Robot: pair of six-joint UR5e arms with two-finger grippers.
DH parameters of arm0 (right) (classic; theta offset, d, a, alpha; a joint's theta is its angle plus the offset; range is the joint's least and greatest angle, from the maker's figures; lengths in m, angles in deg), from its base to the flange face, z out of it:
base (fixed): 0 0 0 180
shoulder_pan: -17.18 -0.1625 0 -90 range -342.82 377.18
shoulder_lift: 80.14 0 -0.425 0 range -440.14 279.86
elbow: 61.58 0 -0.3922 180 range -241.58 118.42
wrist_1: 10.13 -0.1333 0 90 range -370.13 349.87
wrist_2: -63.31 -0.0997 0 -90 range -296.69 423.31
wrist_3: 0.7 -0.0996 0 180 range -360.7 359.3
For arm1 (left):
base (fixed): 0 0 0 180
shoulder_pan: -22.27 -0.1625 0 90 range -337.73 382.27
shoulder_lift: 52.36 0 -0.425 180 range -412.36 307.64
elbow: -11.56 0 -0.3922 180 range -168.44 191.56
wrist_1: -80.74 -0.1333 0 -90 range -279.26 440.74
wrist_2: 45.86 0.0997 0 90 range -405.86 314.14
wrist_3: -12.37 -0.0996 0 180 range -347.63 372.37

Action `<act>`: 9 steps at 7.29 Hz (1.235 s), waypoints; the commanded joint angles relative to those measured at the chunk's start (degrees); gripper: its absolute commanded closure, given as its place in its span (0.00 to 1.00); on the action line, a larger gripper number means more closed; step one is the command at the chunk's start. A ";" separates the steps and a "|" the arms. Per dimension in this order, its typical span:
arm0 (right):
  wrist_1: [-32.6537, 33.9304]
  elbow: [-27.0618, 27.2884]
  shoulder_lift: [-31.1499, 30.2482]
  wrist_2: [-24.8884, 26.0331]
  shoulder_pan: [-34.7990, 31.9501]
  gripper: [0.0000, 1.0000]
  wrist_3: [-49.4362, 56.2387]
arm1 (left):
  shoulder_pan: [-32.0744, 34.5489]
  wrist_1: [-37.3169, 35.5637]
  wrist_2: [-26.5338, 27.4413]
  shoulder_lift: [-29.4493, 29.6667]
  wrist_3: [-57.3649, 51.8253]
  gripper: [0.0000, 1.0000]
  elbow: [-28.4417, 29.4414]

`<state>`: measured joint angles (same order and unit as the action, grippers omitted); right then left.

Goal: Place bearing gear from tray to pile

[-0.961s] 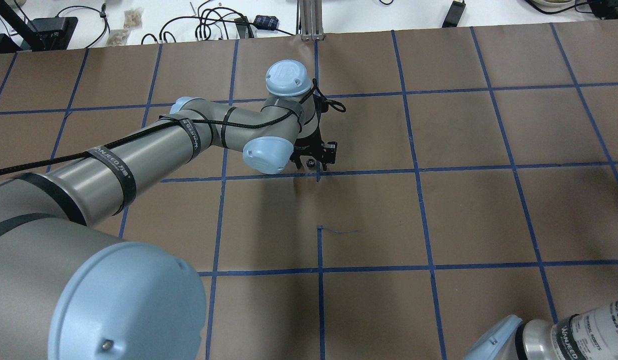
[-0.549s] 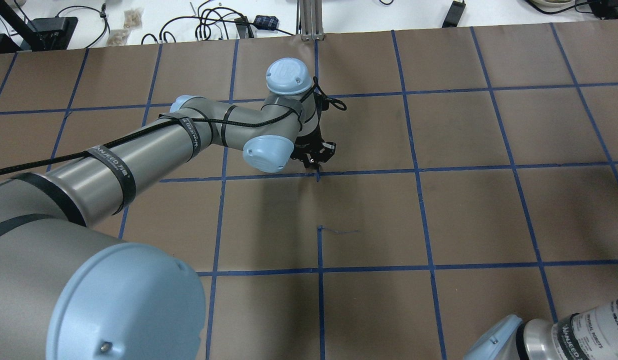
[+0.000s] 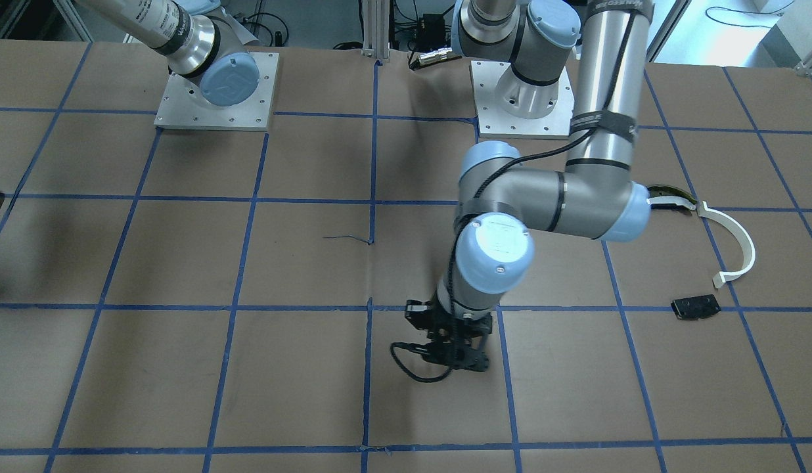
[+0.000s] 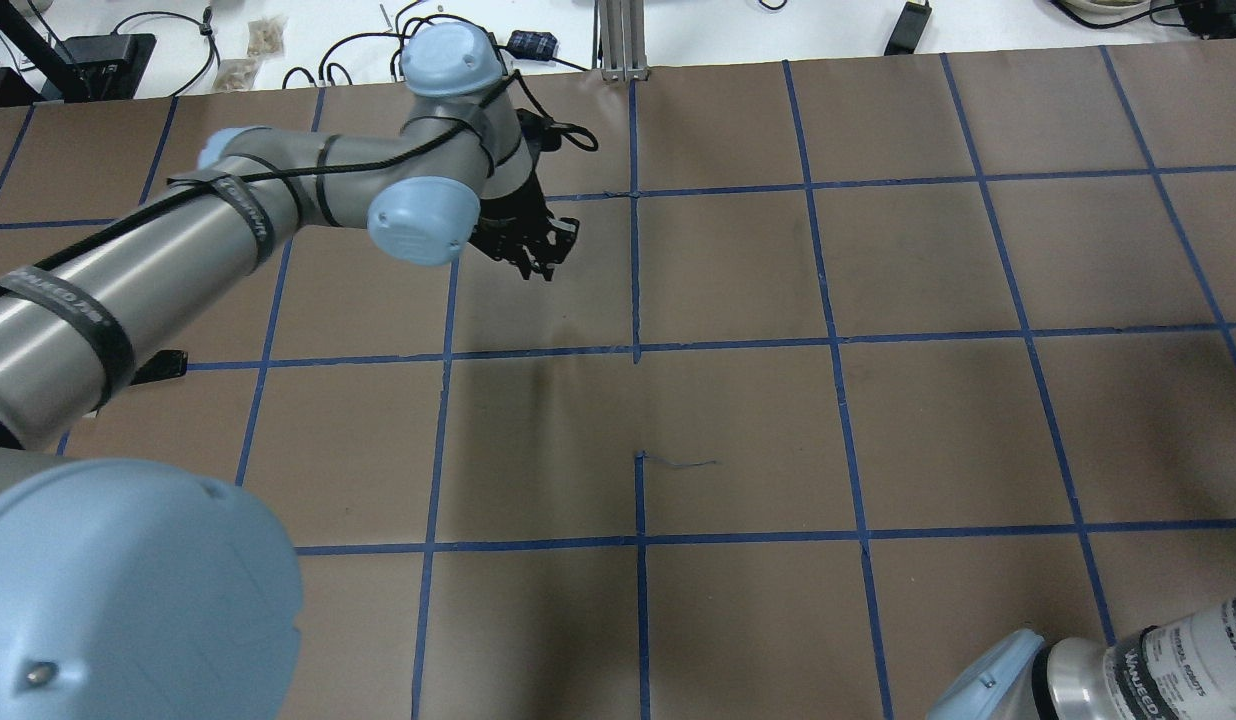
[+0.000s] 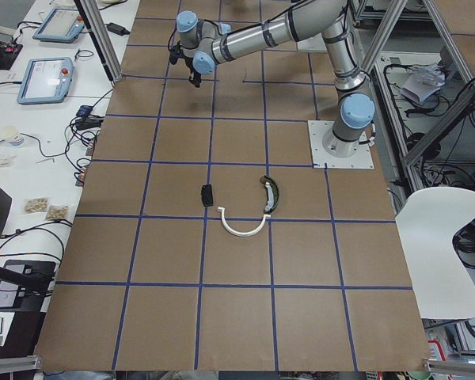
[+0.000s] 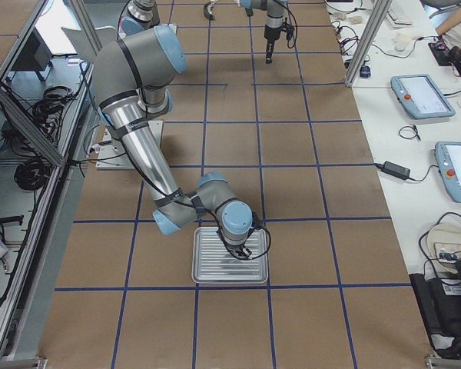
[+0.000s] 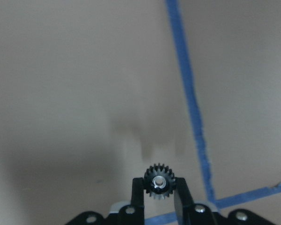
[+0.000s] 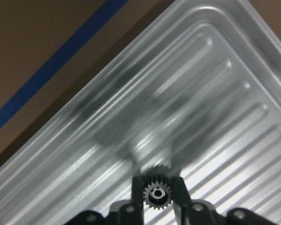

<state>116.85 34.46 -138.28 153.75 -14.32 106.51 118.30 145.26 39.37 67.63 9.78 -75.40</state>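
Gripping a gear (image 7: 158, 183), left jaws hang over open paper (image 7: 75, 84).

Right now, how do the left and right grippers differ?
The left gripper hangs over bare brown paper by blue tape; the right gripper hangs over the ribbed metal tray. The left arm stretches far out; the right arm is folded close. Both grip a small black gear.
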 commanded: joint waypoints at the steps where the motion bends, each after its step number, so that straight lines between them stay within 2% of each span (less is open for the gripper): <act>1: -0.24 -0.06 -0.12 0.09 0.04 0.77 0.38 | -13.79 6.65 2.81 -4.56 -12.20 1.00 -0.74; 2: -0.59 -0.41 -0.82 0.79 -0.05 0.77 0.20 | -19.16 9.20 7.62 -6.15 -18.96 1.00 -1.71; 3: -1.29 -0.50 -2.83 0.88 -0.48 0.77 -0.67 | -24.86 9.83 7.84 -7.12 -22.08 1.00 -3.72; 5: -8.38 -0.59 -10.36 1.14 -3.97 0.77 -5.31 | -35.59 8.88 8.02 -8.79 -36.53 1.00 -8.03; 7: -20.39 -0.41 -18.81 3.16 -10.30 0.77 -18.62 | -45.62 8.96 8.11 -9.24 -44.92 1.00 -10.15; 9: -31.31 -0.50 -26.02 3.26 -20.29 0.76 -34.35 | -49.17 6.35 12.38 -8.02 -45.92 1.00 -12.09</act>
<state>92.27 33.96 -159.65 156.78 -28.23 82.21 71.52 153.54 49.04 58.68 -34.75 -86.37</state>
